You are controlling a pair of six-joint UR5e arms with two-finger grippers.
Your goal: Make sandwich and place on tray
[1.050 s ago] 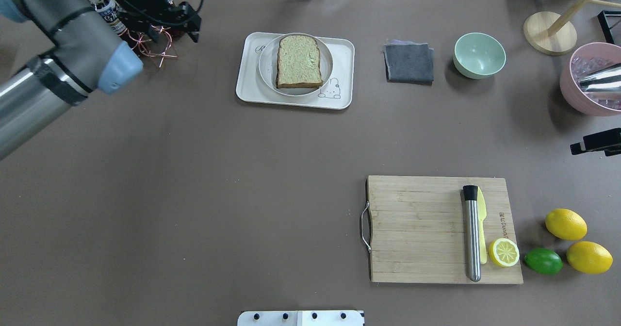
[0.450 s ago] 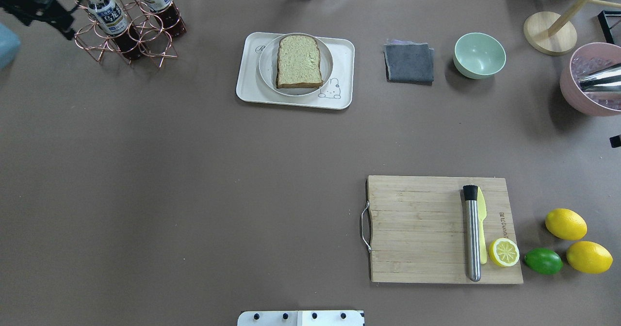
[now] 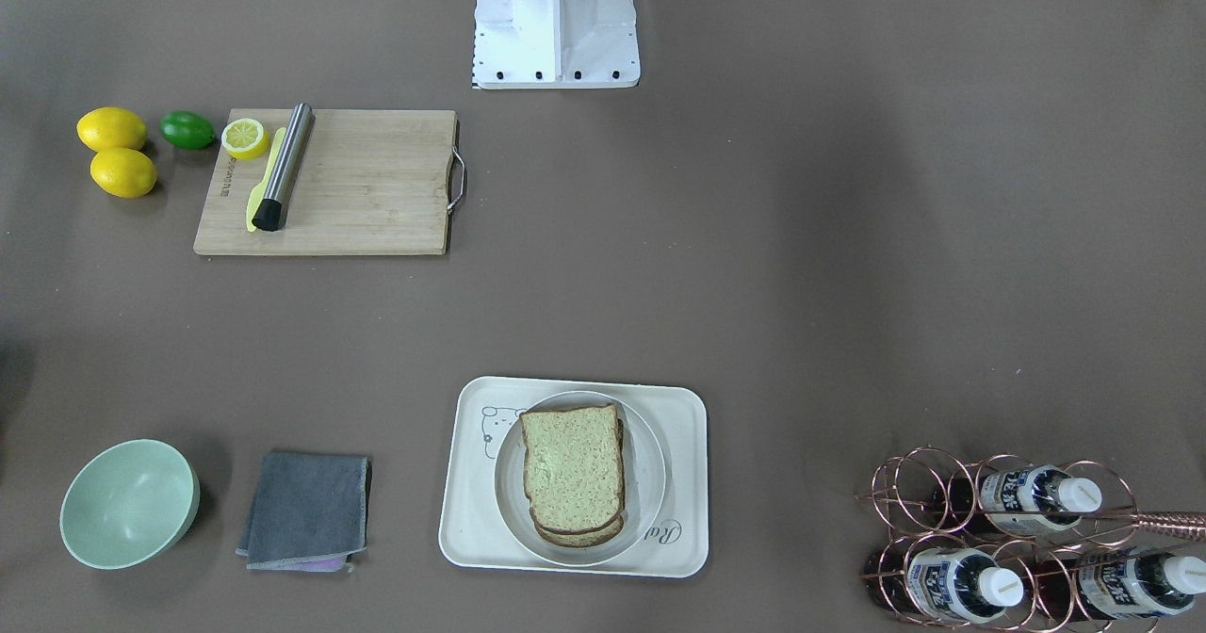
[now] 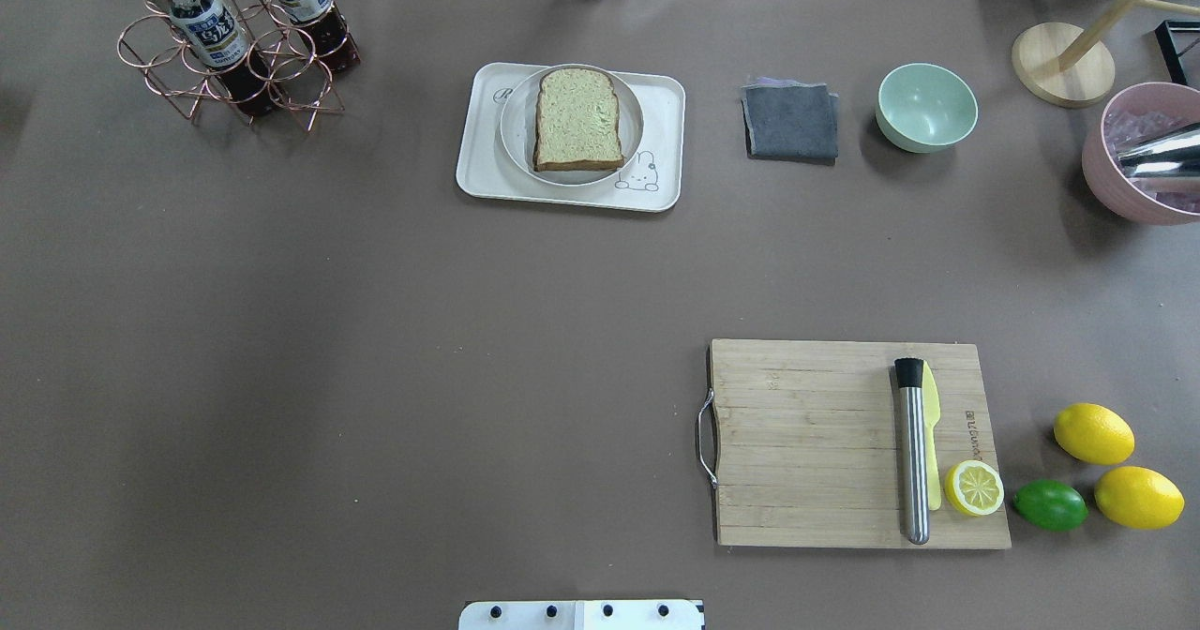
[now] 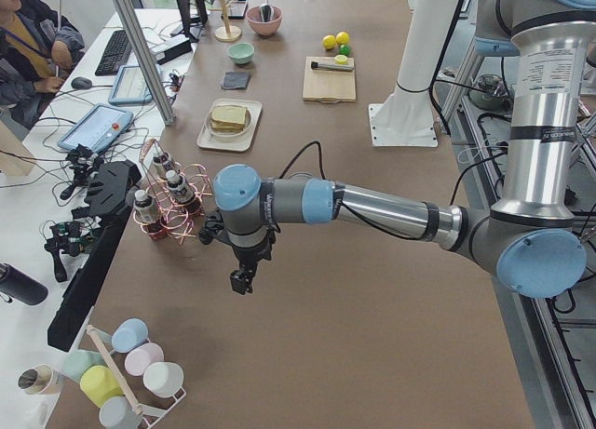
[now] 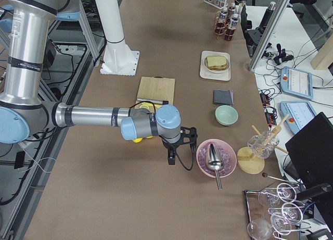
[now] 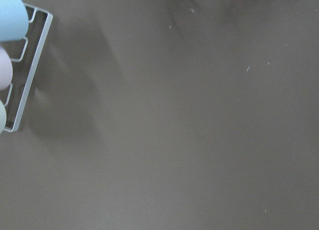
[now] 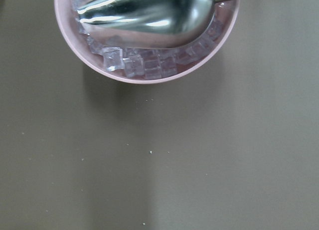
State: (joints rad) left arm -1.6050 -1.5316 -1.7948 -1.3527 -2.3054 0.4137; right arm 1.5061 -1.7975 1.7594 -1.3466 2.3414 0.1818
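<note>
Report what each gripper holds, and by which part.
Nothing shows in the left gripper or right gripper; open or shut cannot be told.

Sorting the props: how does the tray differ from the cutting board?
The tray is cream-white with rounded corners; the cutting board is wooden with a metal handle. The tray carries a plate of bread; the board a steel rod and lemon half. Both are rectangular.

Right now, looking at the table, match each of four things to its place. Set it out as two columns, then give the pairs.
Things
1 sandwich
2 half lemon
3 scoop
4 cloth

Places
A in the pink bowl
B beside the green bowl
C on the round plate
D on the wooden board

Pairs: 1-C, 2-D, 3-A, 4-B
</note>
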